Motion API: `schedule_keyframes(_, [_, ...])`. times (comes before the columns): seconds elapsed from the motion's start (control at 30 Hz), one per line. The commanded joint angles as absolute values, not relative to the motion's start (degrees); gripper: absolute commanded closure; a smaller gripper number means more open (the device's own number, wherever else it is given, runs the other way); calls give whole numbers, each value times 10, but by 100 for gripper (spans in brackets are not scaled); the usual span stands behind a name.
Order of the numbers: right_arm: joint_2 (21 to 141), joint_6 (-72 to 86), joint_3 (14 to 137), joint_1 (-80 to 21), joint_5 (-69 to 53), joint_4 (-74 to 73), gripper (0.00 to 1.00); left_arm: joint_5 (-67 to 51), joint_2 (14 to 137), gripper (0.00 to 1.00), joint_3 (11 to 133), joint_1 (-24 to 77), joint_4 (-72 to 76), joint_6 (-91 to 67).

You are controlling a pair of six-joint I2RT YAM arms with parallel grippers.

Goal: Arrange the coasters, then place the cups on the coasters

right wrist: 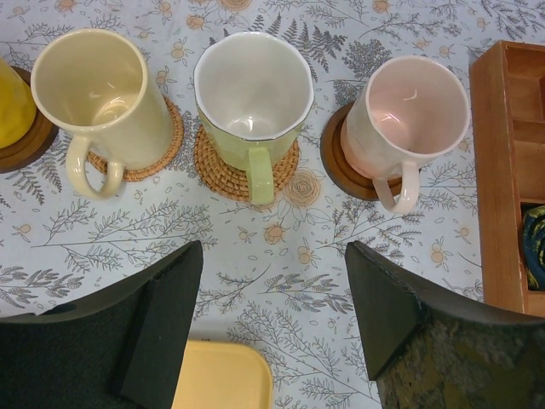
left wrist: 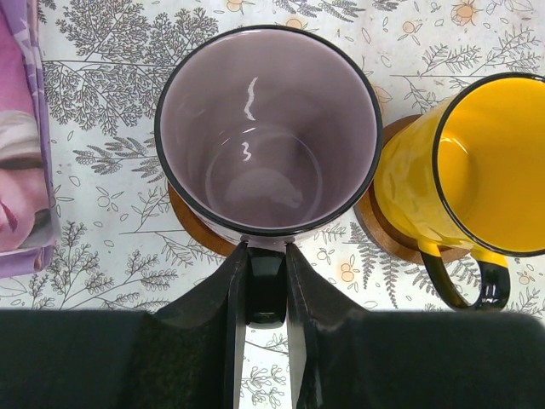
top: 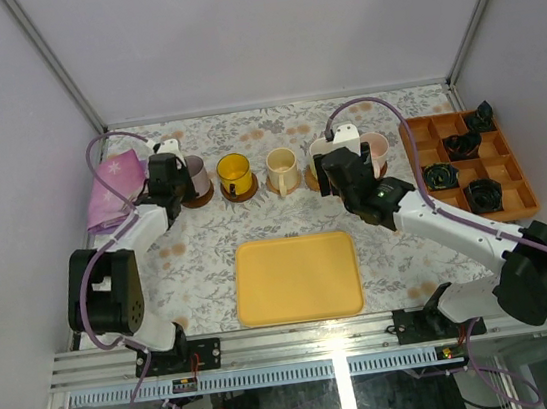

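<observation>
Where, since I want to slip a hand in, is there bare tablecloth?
Free: the strip between the cup row and the yellow tray, and the strip behind the row. Crowded: the row itself, purple cup to pink cup, left arm and right arm over it.

Yellow tray (top: 296, 278) front centre; orange divided tray (top: 427, 136) right, black objects (top: 482, 195) inside; pink cloth (top: 115, 188) left.

Plain pale walls (top: 260, 25) enclose the desk (top: 201, 264) at the top, left and right of the frame. A white cloth (top: 382, 261) printed with grey leaves and orange flowers covers it. A metal rail (top: 311, 333) runs along its lower edge. The light is soft and even.
</observation>
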State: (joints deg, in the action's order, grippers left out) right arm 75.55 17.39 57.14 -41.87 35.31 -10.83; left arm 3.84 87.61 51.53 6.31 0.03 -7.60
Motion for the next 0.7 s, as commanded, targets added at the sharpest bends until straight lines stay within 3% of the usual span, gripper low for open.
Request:
schedule_keyframes(0.0, [760,181,599,-413,360,-89,25,43,883,100,539,56,80,-63])
schedule_keyframes(0.53, [780,193,613,-413,344,-98,25,55,883,98,539,52,32,-66])
schedule_keyframes(0.67, [782,194,614,-413,341,-98,25,39,883,82,538,52,12,-73])
